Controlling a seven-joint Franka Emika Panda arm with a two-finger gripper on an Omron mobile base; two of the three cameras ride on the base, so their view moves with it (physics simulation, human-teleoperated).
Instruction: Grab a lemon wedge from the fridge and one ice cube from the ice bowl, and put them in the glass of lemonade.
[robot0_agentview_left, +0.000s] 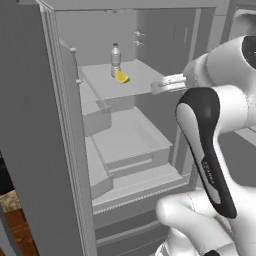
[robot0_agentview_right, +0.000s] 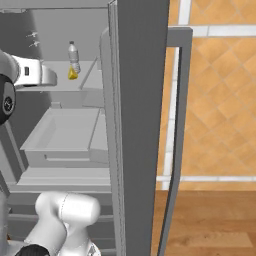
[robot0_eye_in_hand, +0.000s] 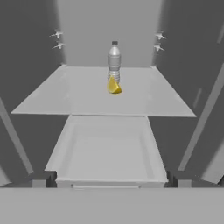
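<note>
Hand view: I see the lemon wedge (robot0_eye_in_hand: 114, 86) straight ahead on the fridge (robot0_agentview_left: 30, 125) shelf (robot0_eye_in_hand: 78, 94), touching the water bottle (robot0_eye_in_hand: 114, 61) behind it. My pincer (robot0_agentview_left: 159, 88), jaws wide and empty, sits well short of it.

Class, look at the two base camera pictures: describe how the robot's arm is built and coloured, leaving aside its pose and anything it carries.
The smooth white robot arm is made of rounded, tube-like segments. A glossy black elongated cover with tiny white lettering runs along one link, and a dark round joint cap sits on another. The wrist section is white with a small dark marking. No loose cables show.
</note>
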